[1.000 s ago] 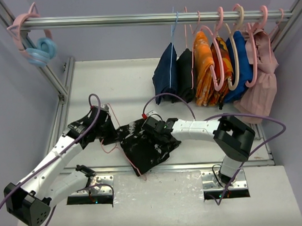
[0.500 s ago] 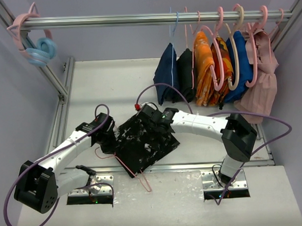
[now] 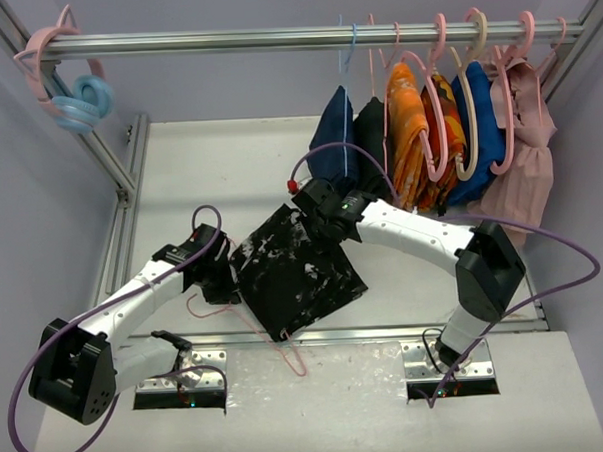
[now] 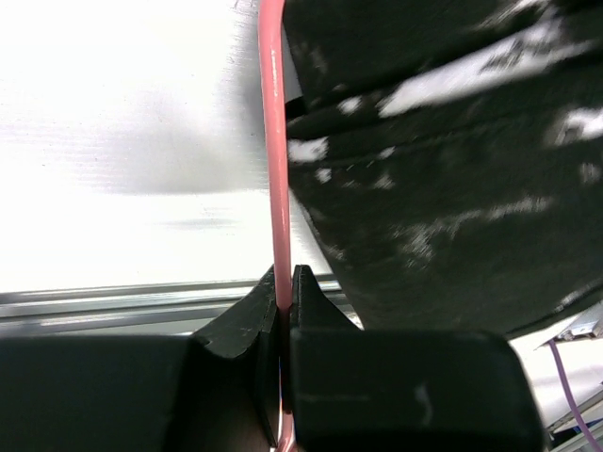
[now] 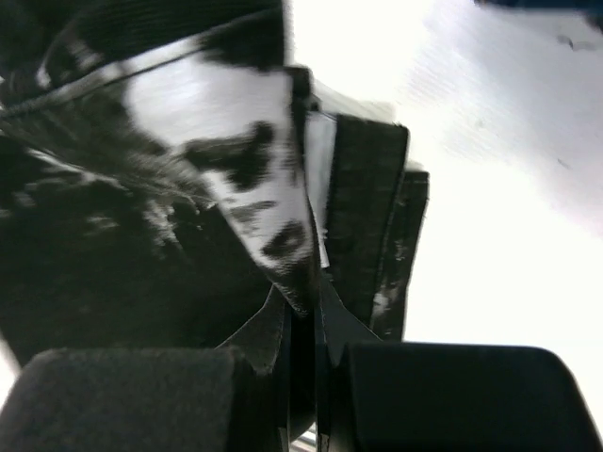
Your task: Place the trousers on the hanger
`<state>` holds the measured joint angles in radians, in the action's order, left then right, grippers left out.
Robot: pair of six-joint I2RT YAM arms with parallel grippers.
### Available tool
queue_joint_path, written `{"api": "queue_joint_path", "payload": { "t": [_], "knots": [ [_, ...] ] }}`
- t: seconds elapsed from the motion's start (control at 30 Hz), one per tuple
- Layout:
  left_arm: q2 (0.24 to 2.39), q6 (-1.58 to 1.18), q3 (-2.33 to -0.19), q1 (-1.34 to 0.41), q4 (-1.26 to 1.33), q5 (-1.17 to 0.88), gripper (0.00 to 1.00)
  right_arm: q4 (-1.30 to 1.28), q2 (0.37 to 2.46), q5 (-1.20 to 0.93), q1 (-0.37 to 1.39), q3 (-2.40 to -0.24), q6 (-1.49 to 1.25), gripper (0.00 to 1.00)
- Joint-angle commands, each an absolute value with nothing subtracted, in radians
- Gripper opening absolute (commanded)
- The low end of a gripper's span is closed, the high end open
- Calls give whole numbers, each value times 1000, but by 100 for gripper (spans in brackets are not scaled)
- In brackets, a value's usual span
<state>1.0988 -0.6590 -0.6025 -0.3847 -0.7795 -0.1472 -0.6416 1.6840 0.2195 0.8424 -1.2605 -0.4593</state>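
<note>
The black trousers with white splatter marks hang folded in mid-table, lifted at their upper right corner. My right gripper is shut on that corner, and the pinched fabric shows between its jaws. The thin pink hanger lies under the trousers, one end poking out past the table's front rail. My left gripper is shut on the hanger's wire at the trousers' left edge. Part of the hanger is hidden by the cloth.
A rail crosses the back. Navy, black, orange, blue and pink garments hang at its right. Pink and blue headphones hang at its left. An aluminium frame borders the table's left side.
My right gripper has lifted the trousers' corner up and toward the back, spreading the cloth. The left gripper and hanger barely moved, and the hanger's end still sticks out over the front rail.
</note>
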Motion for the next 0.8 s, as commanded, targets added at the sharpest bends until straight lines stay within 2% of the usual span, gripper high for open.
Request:
{"api": "queue_joint_path", "payload": {
  "t": [0.0, 0.17, 0.23, 0.27, 0.63, 0.7, 0.77],
  "knots": [
    [1089, -652, -626, -380, -758, -128, 0, -641, 1764, 355, 830, -1191, -441, 2],
    [1101, -652, -638, -380, -761, -124, 0, -653, 1803, 393, 831, -1125, -486, 40],
    [1101, -650, -641, -380, -756, -130, 0, -652, 1790, 396, 831, -1098, -498, 50],
    [1102, -644, -640, -380, -748, -141, 0, -656, 1770, 395, 833, -1092, -501, 53],
    [1144, -594, -621, -382, -666, -259, 0, -855, 1497, 514, 996, -1240, -546, 57],
    [1143, -591, -625, -381, -659, -266, 0, -807, 1469, 502, 1002, -1198, -558, 53],
    [1143, -588, -628, -380, -655, -272, 0, -717, 1457, 453, 999, -1115, -551, 42]
  ]
}}
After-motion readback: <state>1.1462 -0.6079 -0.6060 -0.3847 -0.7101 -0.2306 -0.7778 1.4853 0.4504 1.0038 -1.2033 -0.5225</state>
